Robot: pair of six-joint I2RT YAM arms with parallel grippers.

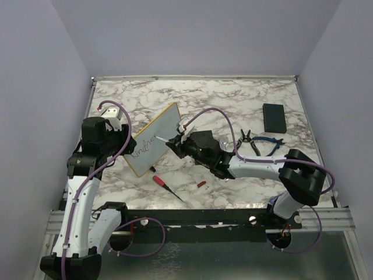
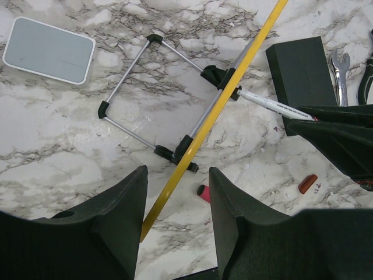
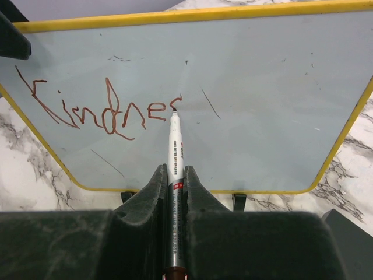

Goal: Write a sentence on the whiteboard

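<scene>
Whiteboard [image 1: 156, 139] propped tilted on a wire stand [image 2: 129, 73] at centre-left of the marble tabletop [image 1: 233, 99], right jaws clenched on a white marker [image 3: 173, 146], tip touching the board where the sentence [image 3: 99, 111] ends, reading "Kindnes", left jaws parted astride the yellow frame.

Loose tools on a marble table [image 1: 233, 96]
A black slab [image 1: 274, 117] lies far right, with blue-handled pliers [image 1: 265, 144] and a wrench [image 2: 342, 81] near it. A red-handled screwdriver [image 1: 162, 182] and a red cap [image 1: 201, 184] lie near the front edge.
</scene>
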